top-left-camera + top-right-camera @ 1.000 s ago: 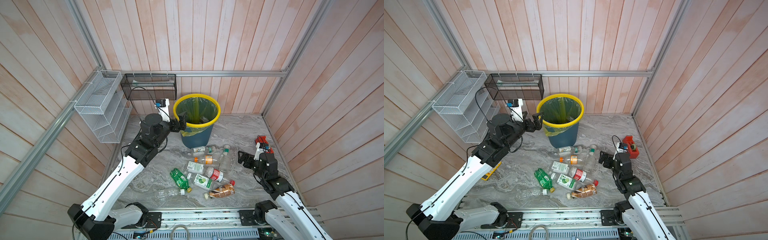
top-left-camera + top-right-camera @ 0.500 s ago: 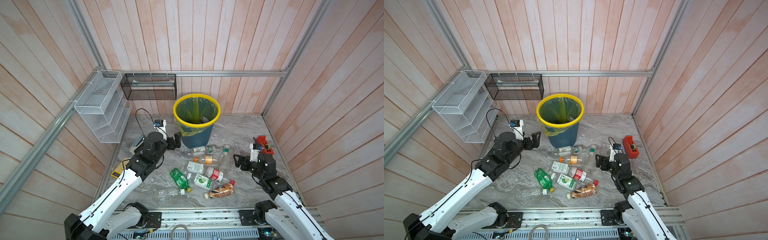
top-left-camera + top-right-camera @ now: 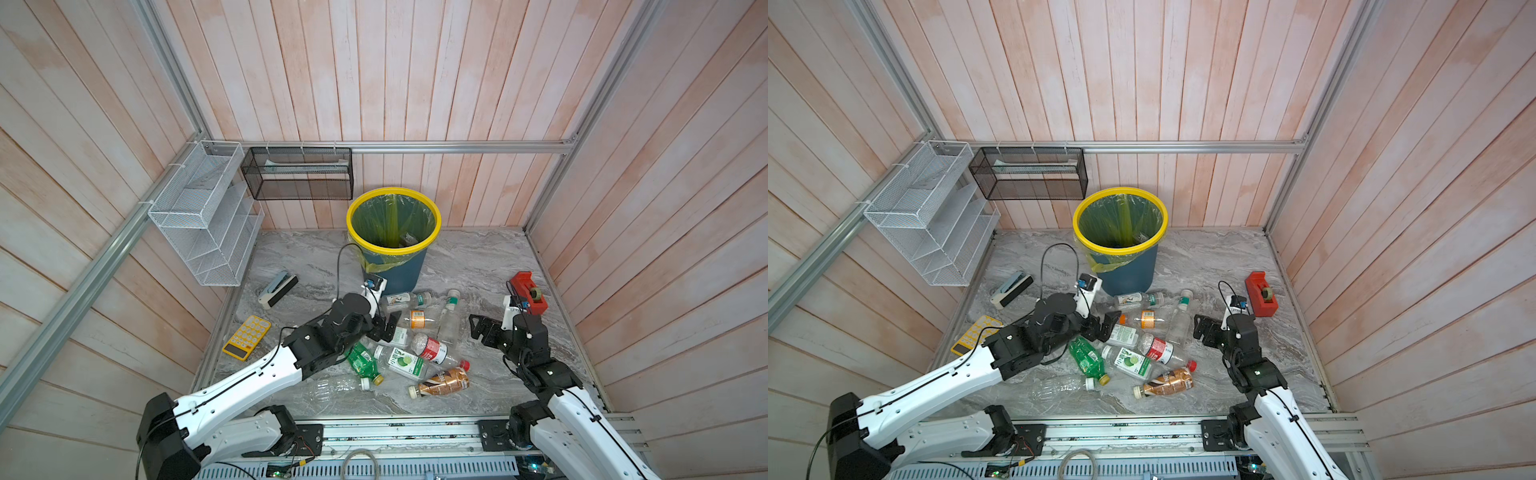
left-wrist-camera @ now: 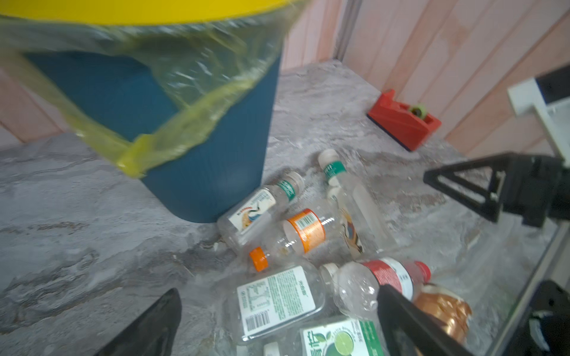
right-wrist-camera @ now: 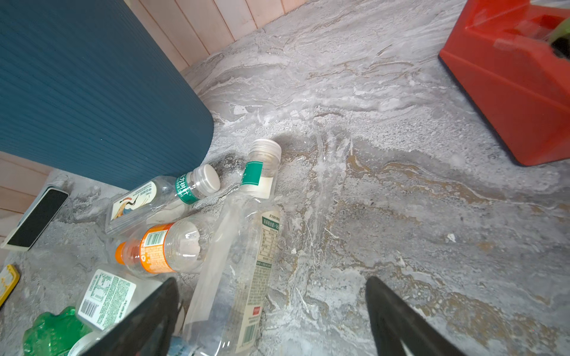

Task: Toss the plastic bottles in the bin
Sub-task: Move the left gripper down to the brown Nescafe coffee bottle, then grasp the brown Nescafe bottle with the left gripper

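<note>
Figuring the left gripper point(image 3: 384, 328) sat nearer, we saw it wide open and empty, the white-label bottle point(image 3: 400, 335) just at its 3 o'clock in a top view, right gripper point(image 3: 478, 330) gaping empty too.

The plastic bottles point(image 3: 432, 351) are shown in glossy clear plastic; the bin point(image 5: 92, 92) is finely ribbed and matt, its liner point(image 4: 197, 80) thin and shiny. The tabletop point(image 5: 370, 154) is veined like stone.

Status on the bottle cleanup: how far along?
Done: something dark lies in the bin, too dim to identify. In hand: nothing; left gripper and right gripper are open and empty, low by the pile. Remaining: about nine plastic bottles lie on the table.
</note>
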Robot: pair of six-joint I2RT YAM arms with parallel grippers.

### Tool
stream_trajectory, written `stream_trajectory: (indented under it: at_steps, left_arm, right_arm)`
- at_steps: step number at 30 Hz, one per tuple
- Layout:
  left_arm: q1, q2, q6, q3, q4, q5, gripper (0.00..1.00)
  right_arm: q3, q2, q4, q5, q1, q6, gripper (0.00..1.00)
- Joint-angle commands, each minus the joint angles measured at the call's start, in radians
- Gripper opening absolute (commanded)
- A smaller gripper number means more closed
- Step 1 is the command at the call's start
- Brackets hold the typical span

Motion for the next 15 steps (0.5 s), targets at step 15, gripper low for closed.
stream_trajectory:
  at_steps: [15]
  left_arm:
    - [-0.394,0.573,0.303,0.308,-0.258,0.07,0.82]
  right_arm:
    - [-0.031,0.006,0.045,0.073,-0.018,0.044,0.95]
